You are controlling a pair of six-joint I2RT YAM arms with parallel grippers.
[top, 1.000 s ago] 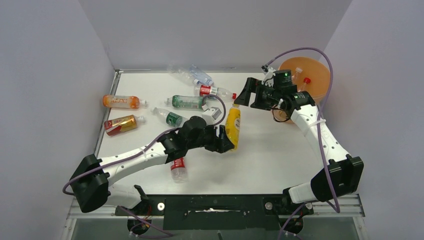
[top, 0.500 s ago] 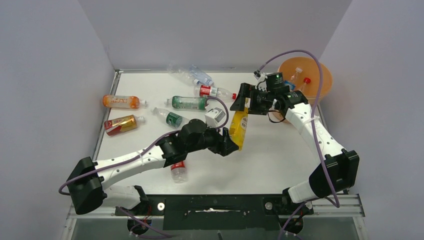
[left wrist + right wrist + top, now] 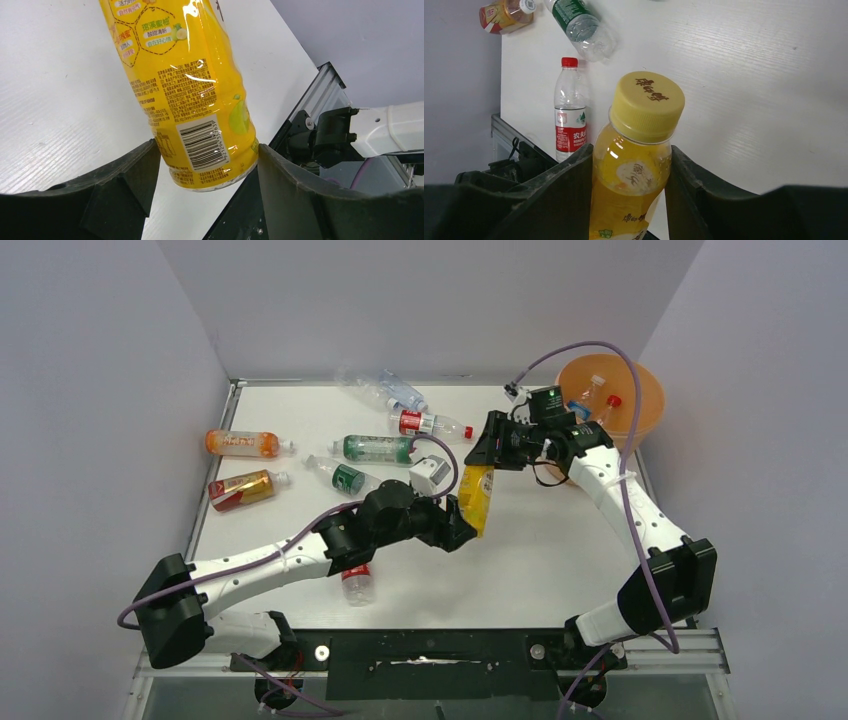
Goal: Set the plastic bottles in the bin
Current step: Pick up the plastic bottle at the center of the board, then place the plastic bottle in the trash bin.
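Observation:
A yellow bottle [image 3: 477, 495] [image 3: 185, 75] [image 3: 639, 150] with a yellow cap is held tilted above the table's middle by both arms. My right gripper [image 3: 492, 453] [image 3: 631, 155] is shut on its shoulder just below the cap. My left gripper [image 3: 466, 527] [image 3: 207, 150] has its fingers against the sides of the base. The bin [image 3: 640, 405], a pale-orange bucket, stands at the far right corner with two clear bottles inside. Several other plastic bottles lie on the table's left half.
On the table lie an orange bottle [image 3: 240, 443], an orange-red one [image 3: 240, 490], a green one [image 3: 375, 446], clear ones with green [image 3: 340, 475], red [image 3: 430, 423] and blue [image 3: 390, 390] labels, and a red-labelled one [image 3: 357, 580] [image 3: 570, 120] by my left forearm. Grey walls close in three sides.
My right gripper came down a little and shut on the top of the yellow bottle. My left arm lifted and tilted the bottle toward it.

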